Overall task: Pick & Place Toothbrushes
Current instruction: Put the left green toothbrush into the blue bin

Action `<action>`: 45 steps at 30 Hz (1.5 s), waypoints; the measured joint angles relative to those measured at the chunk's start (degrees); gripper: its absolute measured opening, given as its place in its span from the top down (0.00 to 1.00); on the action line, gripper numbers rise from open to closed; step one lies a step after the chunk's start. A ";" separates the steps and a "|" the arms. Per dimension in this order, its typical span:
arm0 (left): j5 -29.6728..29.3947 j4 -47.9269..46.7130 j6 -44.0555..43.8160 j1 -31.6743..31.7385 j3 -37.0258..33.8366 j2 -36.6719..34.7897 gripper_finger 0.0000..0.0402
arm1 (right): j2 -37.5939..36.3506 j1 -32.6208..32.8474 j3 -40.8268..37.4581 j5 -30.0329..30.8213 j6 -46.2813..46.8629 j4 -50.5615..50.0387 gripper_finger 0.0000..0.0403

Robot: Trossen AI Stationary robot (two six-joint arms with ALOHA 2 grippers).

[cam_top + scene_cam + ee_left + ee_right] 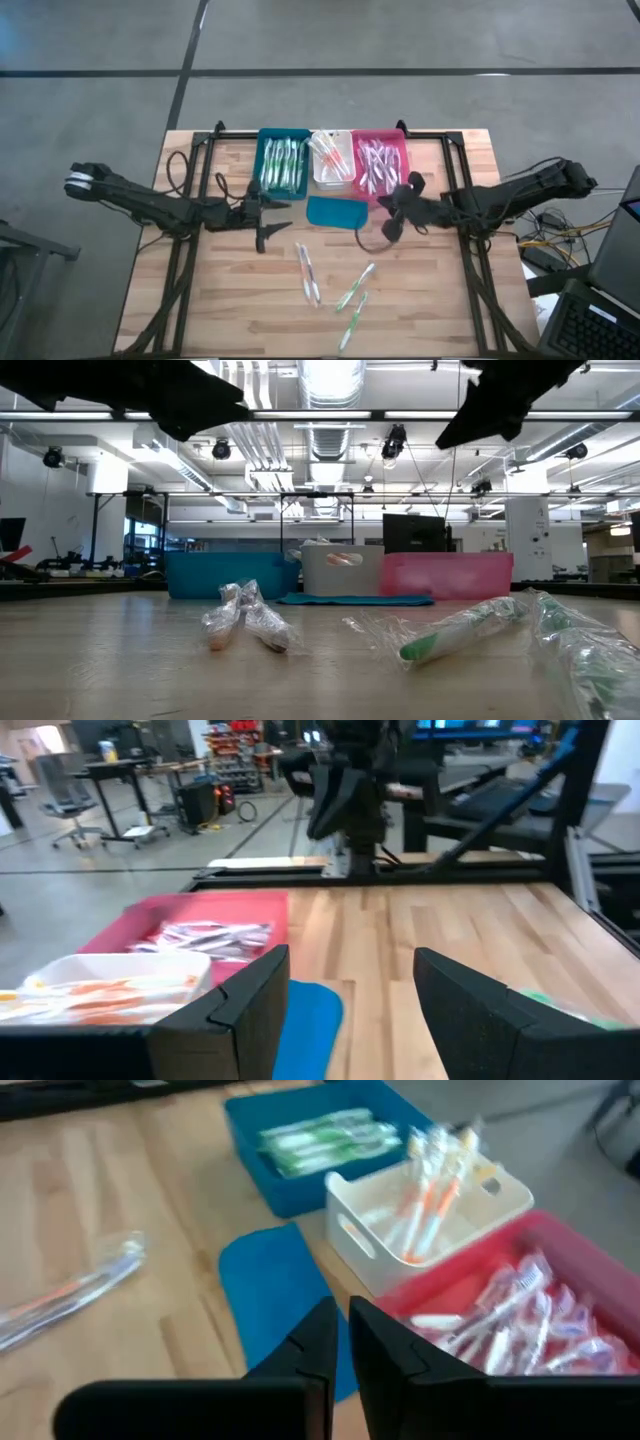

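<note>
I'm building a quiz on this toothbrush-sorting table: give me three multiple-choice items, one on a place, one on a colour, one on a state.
1. Where is the white bin? A between the blue and pink bins; B at the table's front edge; C on the teal lid.
2. What colour accents mark the toothbrushes in the white bin? A green; B orange; C black.
3. How are the left tool's fingers? A shut on a brush; B wide apart, empty; C hidden.

A: the high view shows it between the blue bin and the pink bin.
B: orange shows in the right wrist view.
B: the left wrist view shows only table and the teal lid between the fingers.

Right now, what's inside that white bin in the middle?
The white bin holds wrapped toothbrushes with orange accents, some leaning upright. Its walls hide the bottom, so I can't count them.
</note>
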 joint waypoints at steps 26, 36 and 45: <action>-13.05 -16.28 -13.25 -17.95 21.60 30.08 0.46 | 0.00 12.70 -0.04 5.31 -0.55 0.00 0.98; -9.86 -16.59 -15.14 -17.99 32.66 42.02 0.46 | 0.02 12.68 -0.22 5.28 -0.55 0.00 0.98; -9.82 -16.36 -21.33 -17.97 40.56 52.46 0.46 | 0.04 12.68 -0.74 5.24 -0.35 0.00 0.98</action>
